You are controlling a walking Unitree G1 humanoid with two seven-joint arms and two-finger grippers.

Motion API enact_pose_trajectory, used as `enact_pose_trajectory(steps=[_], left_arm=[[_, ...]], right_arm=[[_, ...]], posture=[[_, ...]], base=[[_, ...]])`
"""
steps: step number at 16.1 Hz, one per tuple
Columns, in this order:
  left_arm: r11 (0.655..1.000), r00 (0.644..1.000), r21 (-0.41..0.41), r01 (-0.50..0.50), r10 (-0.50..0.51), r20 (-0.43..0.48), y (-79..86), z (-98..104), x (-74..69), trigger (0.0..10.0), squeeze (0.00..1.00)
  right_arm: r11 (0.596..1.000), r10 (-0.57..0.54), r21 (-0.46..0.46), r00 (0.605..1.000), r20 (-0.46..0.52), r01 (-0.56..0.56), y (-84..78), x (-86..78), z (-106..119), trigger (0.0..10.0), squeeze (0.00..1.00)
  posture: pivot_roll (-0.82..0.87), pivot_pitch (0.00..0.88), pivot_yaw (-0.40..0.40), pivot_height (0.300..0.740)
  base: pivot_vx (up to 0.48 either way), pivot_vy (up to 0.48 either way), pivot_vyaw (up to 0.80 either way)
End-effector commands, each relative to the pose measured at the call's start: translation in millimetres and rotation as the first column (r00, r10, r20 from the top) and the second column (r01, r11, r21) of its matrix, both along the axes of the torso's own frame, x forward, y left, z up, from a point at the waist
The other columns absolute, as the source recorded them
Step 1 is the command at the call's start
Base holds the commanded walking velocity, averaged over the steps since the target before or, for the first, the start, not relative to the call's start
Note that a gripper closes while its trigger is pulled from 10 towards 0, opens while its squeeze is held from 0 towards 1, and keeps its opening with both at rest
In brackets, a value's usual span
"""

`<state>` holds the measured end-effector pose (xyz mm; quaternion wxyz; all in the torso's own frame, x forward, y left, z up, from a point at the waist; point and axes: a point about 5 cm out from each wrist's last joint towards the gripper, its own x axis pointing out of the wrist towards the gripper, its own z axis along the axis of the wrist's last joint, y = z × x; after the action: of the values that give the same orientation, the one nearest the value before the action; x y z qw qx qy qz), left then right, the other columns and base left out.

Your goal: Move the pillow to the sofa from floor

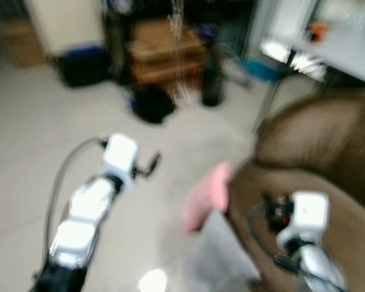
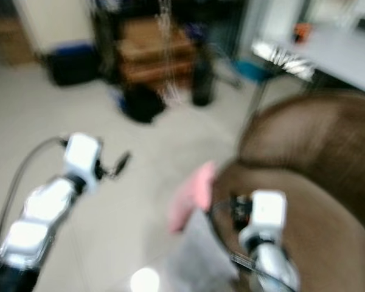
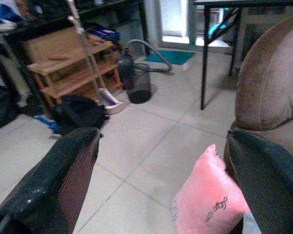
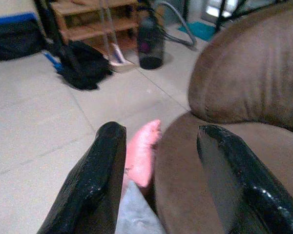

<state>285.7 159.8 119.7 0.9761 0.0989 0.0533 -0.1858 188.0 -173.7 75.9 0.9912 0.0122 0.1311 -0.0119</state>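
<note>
A pink pillow (image 1: 205,196) stands on the floor, leaning against the front of the brown sofa (image 1: 328,158); it also appears as the pink pillow (image 3: 211,200) and the pink pillow (image 4: 141,155) in the wrist views. A grey cloth or second cushion (image 1: 216,258) lies just below it. My left gripper (image 3: 161,180) is open, held above the floor left of the pillow. My right gripper (image 4: 158,170) is open, hovering over the sofa seat with the pillow beyond its fingers. Both head views are blurred.
A wooden shelf rack (image 3: 71,66), a black bag (image 3: 78,112), a black bin (image 3: 138,87) with a vacuum hose and a broom stand at the far side of the tiled floor. A black-legged table (image 3: 205,58) stands behind the sofa.
</note>
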Motion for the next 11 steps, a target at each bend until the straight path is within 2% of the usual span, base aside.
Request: enact_pose_trajectory(steps=[1, 3, 5, 7, 11], left_arm=[[0.999, 0.998, 0.011, 0.051, -0.051, -0.024, -10.8, -4, -0.8, 10.0, 0.0], [0.998, 0.998, 0.014, 0.066, -0.065, -0.027, -13.4, -8, -5.6, 10.0, 0.0], [0.996, 0.996, 0.01, 0.086, -0.086, -0.033, -16.6, -12, -11.3, 10.0, 0.0], [0.994, 0.994, 0.007, 0.107, -0.107, -0.035, -20.2, -11, -9.9, 10.0, 0.0], [0.994, 0.994, -0.017, 0.107, -0.107, -0.007, -18.2, -11, -9.0, 10.0, 0.0]], right_arm=[[0.999, -0.018, -0.027, 1.0, 0.008, 0.019, -8.5, -0.8, 3, 10.0, 0.0], [0.999, 0.003, -0.039, 1.0, -0.013, -0.003, -8.4, -2.3, 1, 10.0, 0.0], [0.999, 0.023, -0.027, 0.999, -0.037, -0.024, -7.3, -6.0, -5, 10.0, 0.0], [0.999, 0.02, -0.033, 0.999, -0.04, -0.022, -8.1, -8.2, -5, 10.0, 0.0], [0.999, 0.041, -0.035, 0.999, -0.022, -0.042, -7.6, -1.7, -1, 10.0, 0.0]], posture=[[-0.04, 0.011, -0.004, 0.74], [-0.04, 0.013, -0.017, 0.74], [-0.04, 0.007, -0.025, 0.721], [-0.04, 0.0, -0.012, 0.701], [-0.05, 0.012, -0.028, 0.661]], base=[[0.0, 0.0, 0.0], [0.0, 0.0, 0.0], [0.0, 0.0, 0.0], [0.0, 0.0, 0.0], [0.0, 0.0, 0.0]])
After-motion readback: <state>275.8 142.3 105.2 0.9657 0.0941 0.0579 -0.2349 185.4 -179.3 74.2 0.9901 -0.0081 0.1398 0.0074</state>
